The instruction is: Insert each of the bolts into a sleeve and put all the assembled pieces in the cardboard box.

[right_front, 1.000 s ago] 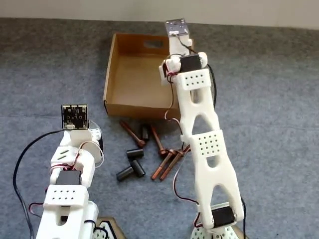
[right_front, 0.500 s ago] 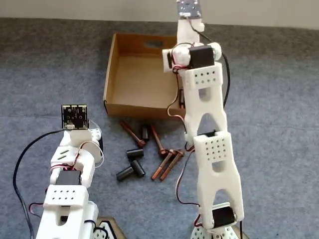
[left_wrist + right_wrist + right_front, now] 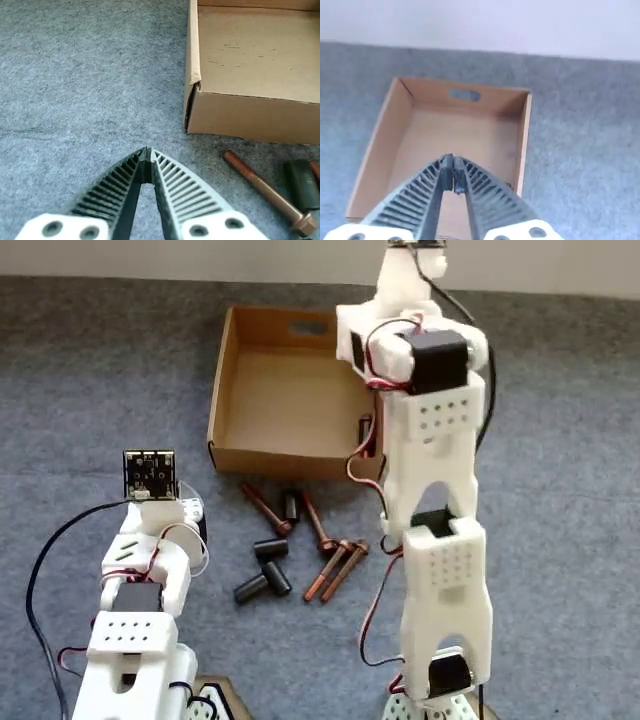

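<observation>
Loose copper bolts (image 3: pixel 264 507) and black sleeves (image 3: pixel 270 548) on grey tabletop in high view, brown cardboard box (image 3: pixel 427 93) beyond right tool (image 3: pixel 448 162), left tool (image 3: pixel 146 152) likewise closed, gripping nothing

this looks like a robotics lab bench: a left arm (image 3: pixel 135 630) and right arm (image 3: pixel 445 570) of white printed plastic, with bare servos and loose wiring, stand on a grey carpeted tabletop (image 3: pixel 560 490) before a plain pale wall (image 3: pixel 200 258).
</observation>
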Robot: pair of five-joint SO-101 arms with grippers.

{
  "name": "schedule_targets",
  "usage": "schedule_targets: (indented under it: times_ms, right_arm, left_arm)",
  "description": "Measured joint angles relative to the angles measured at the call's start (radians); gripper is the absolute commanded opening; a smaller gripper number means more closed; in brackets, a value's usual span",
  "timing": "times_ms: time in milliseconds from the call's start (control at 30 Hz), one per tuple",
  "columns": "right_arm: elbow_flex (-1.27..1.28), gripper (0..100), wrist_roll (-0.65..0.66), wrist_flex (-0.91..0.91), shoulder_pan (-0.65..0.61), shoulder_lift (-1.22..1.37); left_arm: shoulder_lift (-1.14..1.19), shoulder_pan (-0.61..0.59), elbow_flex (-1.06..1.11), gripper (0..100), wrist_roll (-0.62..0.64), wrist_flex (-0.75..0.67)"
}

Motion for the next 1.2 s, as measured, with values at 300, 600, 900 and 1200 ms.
schedule_targets:
  times_ms: [300,600,900,1200]
  right_arm:
    - [0.654,0.6,-0.006,0.0,-0.12,-0.517]
    - [1.398,1.8,0.008,-0.183,-0.184,-0.953]
    - [2.209,10.8,0.072,-0.6,-0.334,-1.092]
    - [2.498,10.8,0.072,-0.884,-0.46,-1.094]
  left_arm:
    - [0.0,0.0,0.0,1,0.0,0.0]
    - [0.0,-0.077,0.0,1,0.0,0.0]
    - [0.0,-0.12,0.0,1,0.0,0.0]
    - [0.0,-0.12,0.0,1,0.0,0.0]
